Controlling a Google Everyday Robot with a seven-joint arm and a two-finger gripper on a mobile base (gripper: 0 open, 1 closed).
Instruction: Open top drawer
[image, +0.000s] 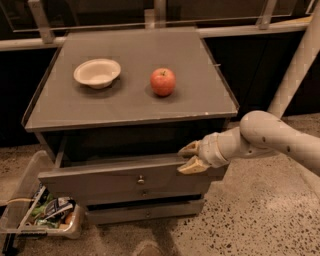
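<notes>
Partly out, top drawer (95, 184) juts beneath the worktop (200, 95). End effector (186, 157) at its front's right upper edge; clenched or released, cannot tell. Probably stiff, heavyish wood; centre knob (141, 179) small, slippery; edge surer.

Speckled floor (260, 220), railing (100, 40) and a robot pincer (183, 160) at the top drawer (90, 184) suggest a test lab.
</notes>
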